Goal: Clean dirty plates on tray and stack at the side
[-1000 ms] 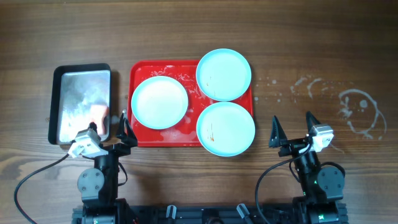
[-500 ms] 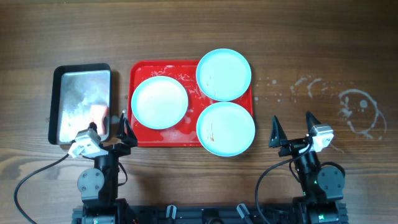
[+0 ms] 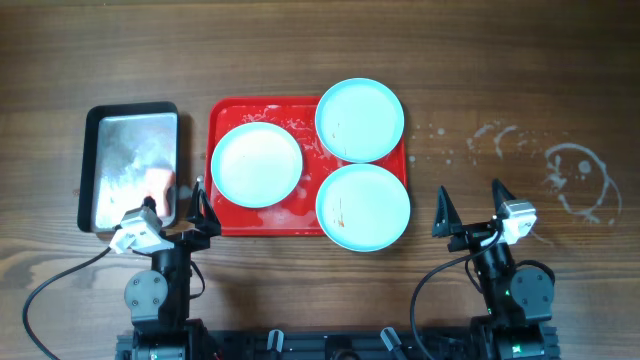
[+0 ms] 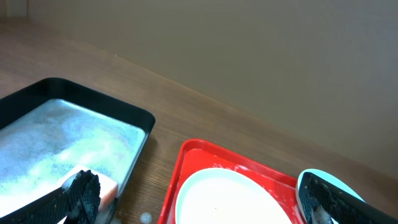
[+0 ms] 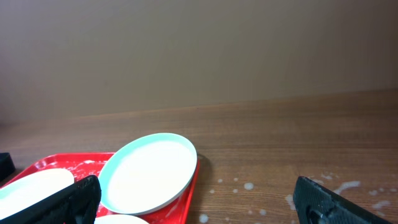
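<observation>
Three light-cyan plates lie on the red tray (image 3: 225,215): one at the left (image 3: 257,165), one at the back right (image 3: 359,120) with a faint smear, one at the front right (image 3: 363,207) with an orange-red smear. The right two overhang the tray's edge. My left gripper (image 3: 186,208) is open and empty, just in front of the tray's left corner. My right gripper (image 3: 470,207) is open and empty, right of the front plate. The left wrist view shows the left plate (image 4: 230,202) on the tray (image 4: 180,168). The right wrist view shows the back plate (image 5: 149,171).
A black-rimmed metal tray (image 3: 100,120) with soapy water stands left of the red tray; an orange sponge (image 3: 160,185) lies in its near right corner, also in the left wrist view (image 4: 109,186). Foam specks and white smears (image 3: 575,170) mark the table at right.
</observation>
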Action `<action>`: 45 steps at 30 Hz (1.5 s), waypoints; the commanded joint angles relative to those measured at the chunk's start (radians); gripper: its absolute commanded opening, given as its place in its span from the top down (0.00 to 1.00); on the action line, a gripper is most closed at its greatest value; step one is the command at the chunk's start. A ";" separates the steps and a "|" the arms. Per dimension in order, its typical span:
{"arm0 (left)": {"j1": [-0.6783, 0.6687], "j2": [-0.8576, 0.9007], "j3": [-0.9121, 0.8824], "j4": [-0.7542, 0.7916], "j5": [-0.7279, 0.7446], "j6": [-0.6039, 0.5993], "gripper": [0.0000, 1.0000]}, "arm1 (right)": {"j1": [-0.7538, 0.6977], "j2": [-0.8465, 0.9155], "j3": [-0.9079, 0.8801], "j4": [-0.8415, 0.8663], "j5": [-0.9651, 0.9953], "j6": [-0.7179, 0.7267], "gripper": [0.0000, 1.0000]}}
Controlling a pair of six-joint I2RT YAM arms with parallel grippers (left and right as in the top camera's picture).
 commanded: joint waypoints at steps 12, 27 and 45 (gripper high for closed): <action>-0.005 -0.006 -0.004 0.000 -0.006 0.005 0.00 | -0.005 -0.005 -0.001 0.003 -0.016 -0.012 0.00; -0.005 -0.006 -0.004 0.000 -0.006 0.005 0.00 | -0.005 -0.004 -0.001 -0.001 0.018 -0.010 0.00; -0.005 -0.006 -0.004 0.000 -0.006 0.005 0.00 | -0.005 -0.002 -0.001 -0.001 0.018 -0.012 0.00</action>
